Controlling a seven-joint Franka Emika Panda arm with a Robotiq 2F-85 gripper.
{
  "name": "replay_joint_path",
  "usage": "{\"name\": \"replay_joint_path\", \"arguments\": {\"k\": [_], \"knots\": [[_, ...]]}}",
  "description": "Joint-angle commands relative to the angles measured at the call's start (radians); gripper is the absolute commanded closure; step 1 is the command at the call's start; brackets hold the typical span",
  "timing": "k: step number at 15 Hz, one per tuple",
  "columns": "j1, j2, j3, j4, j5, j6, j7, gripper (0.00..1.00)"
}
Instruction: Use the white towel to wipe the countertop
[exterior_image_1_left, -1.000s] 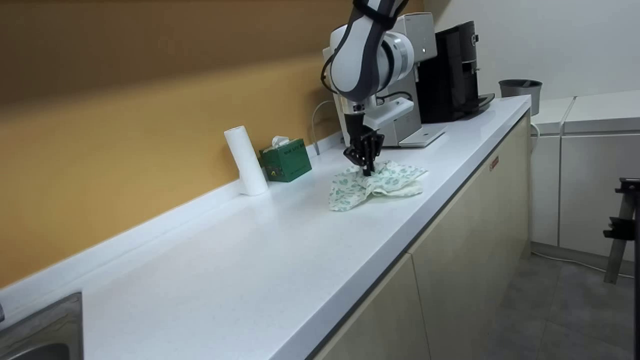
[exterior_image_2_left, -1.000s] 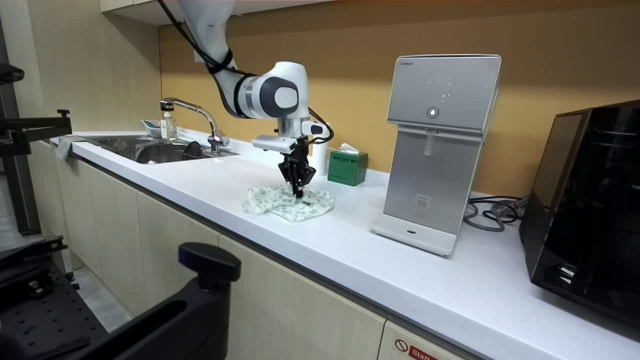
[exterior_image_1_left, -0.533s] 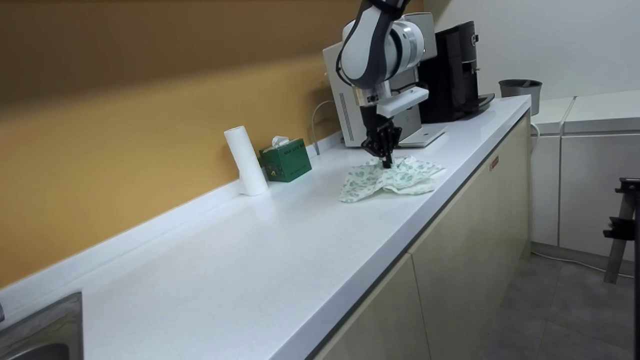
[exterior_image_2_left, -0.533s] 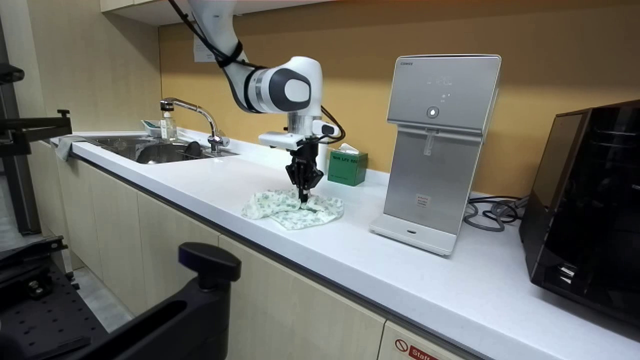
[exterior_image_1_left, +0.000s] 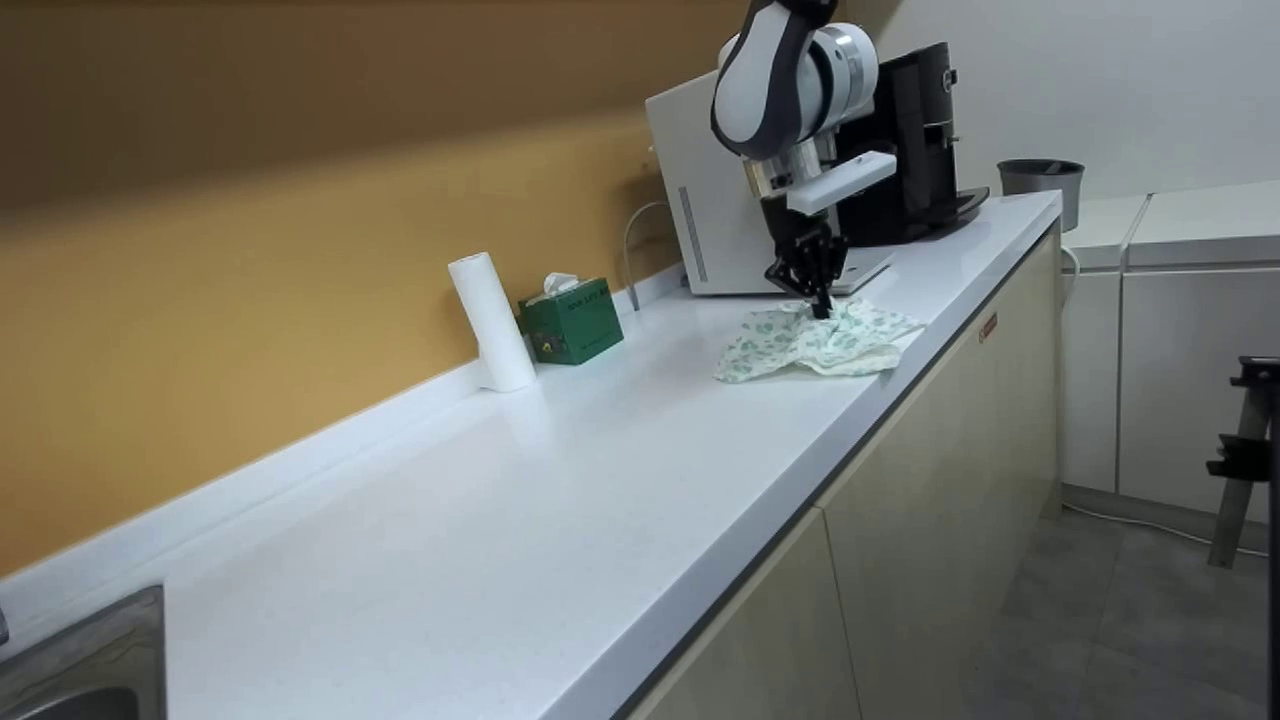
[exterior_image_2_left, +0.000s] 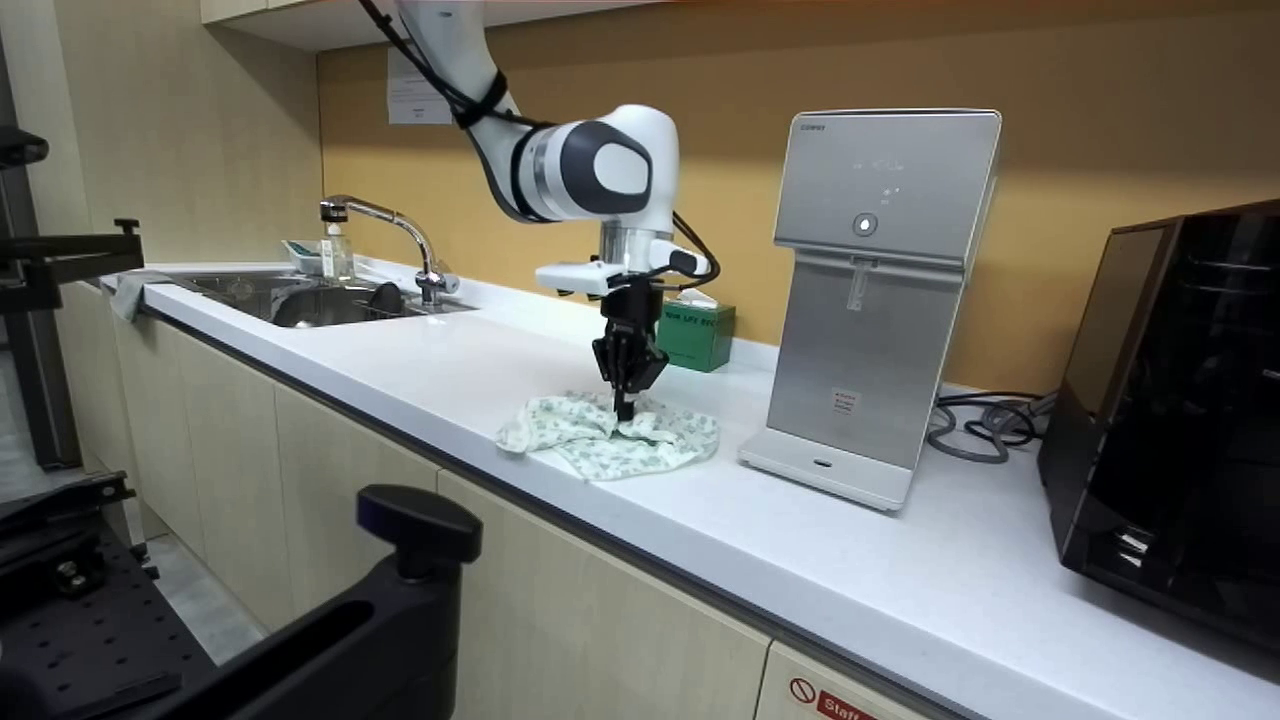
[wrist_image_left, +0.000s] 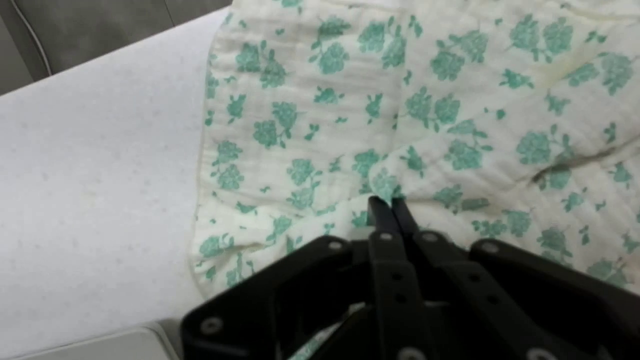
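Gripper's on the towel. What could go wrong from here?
Slip: the gripper seems to pinch only a small fold of the towel, so drag could pull it free.
Collision: the water dispenser stands close by; a sweep that way might bump it.
Overhang: the towel lies near the front edge of the countertop and could slide over.

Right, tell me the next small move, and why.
I'd probably slide the tool a little toward the dispenser, stopping short of its base: the tool is shut on the towel, which lies on the counter, and a strip of counter shows between towel and base, leaving room to wipe.
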Motion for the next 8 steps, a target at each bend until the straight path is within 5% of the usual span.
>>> {"name": "replay_joint_path", "arguments": {"k": [1,8], "knots": [[0.023,0.032,0.017,0.022,0.004,-0.013,0.097,0.99],[0.081,0.168,0.106,0.136,0.123,0.090,0.185,0.99]]}}
